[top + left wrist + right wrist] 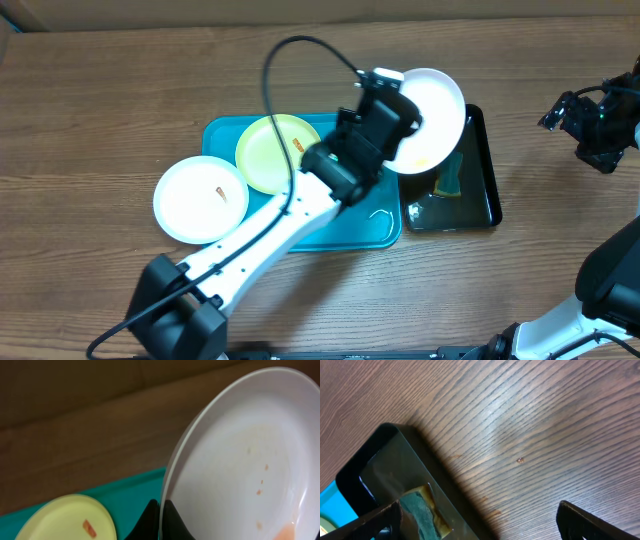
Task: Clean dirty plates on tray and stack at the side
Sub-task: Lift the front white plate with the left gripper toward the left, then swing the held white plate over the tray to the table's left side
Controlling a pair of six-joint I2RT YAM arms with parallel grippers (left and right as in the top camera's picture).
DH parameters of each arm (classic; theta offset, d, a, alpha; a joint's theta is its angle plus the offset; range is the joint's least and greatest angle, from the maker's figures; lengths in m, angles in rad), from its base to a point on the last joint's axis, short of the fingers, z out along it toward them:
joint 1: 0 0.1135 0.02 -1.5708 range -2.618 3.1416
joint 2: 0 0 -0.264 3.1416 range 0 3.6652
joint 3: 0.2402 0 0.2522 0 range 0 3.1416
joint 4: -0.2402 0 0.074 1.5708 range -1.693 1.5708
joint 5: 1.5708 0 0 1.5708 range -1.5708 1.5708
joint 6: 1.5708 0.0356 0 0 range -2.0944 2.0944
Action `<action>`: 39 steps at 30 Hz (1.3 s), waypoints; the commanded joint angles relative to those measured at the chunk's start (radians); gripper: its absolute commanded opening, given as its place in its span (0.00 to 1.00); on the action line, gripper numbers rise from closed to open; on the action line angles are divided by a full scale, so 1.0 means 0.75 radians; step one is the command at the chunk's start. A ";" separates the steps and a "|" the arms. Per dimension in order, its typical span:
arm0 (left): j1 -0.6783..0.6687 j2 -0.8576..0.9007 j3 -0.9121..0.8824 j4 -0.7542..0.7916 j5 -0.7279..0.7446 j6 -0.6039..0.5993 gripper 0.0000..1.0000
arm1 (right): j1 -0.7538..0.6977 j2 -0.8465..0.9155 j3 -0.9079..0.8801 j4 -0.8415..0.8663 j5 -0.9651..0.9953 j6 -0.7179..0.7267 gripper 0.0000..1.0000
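I work on a brown wood-grain table [100,100], its boards running left to right. Right of centre lies a narrow black tray [492,180] with a raised rim, its long side running far to near. Inside it sits a sponge [449,178], teal with a yellow layer. Bright glints show on the tray's floor at its near left corner. A small pale speck [520,460] marks the bare wood just beside the tray. A brown cardboard wall [200,12] stands along the far edge.
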 commanded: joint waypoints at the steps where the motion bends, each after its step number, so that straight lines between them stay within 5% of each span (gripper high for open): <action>1: -0.079 0.038 0.033 0.069 -0.238 0.280 0.04 | -0.004 -0.004 0.021 0.007 -0.010 -0.008 1.00; 11: -0.292 0.121 0.033 0.309 -0.600 0.833 0.04 | -0.004 -0.004 0.021 0.007 -0.010 -0.007 1.00; 21: -0.395 0.125 0.033 0.539 -0.750 1.139 0.04 | -0.004 -0.004 0.021 0.007 -0.010 -0.008 1.00; 32: -0.388 0.125 0.033 0.533 -0.749 1.045 0.04 | -0.004 -0.004 0.021 0.007 -0.010 -0.008 1.00; 39: -0.297 0.125 0.033 0.226 -0.569 0.509 0.04 | -0.004 -0.004 0.021 0.007 -0.010 -0.008 1.00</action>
